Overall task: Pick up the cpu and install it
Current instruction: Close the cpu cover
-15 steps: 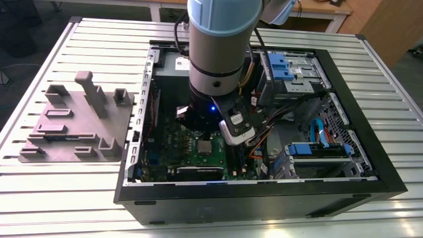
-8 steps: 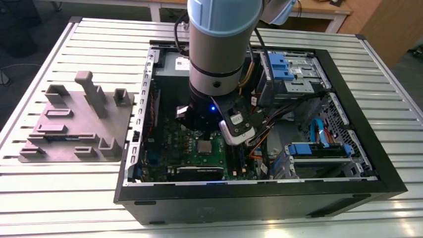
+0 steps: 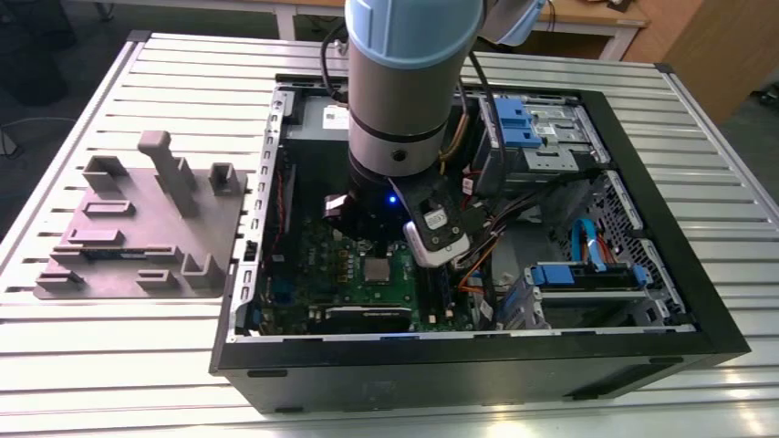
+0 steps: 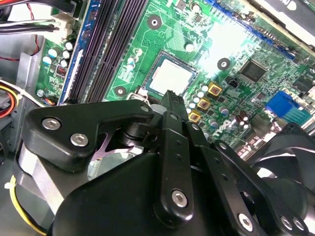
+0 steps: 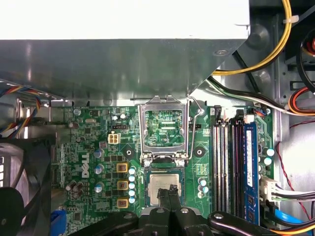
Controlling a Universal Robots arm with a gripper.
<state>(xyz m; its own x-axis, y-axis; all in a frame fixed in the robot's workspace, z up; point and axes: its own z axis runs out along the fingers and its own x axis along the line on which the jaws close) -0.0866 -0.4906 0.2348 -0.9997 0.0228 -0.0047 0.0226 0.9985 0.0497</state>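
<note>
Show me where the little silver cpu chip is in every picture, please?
Exterior view: the cpu lies on the green motherboard, under the arm.
Second wrist view: the cpu sits just beyond the gripper.
First wrist view: the cpu is partly behind the gripper.
Shared landmark: the green motherboard around it.

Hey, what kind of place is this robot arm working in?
Probably a robotics lab or workshop bench: an open computer case lies on a slatted metal table, a grey holder tray sits beside it, and the gripper hangs over the cpu on the motherboard.
</note>
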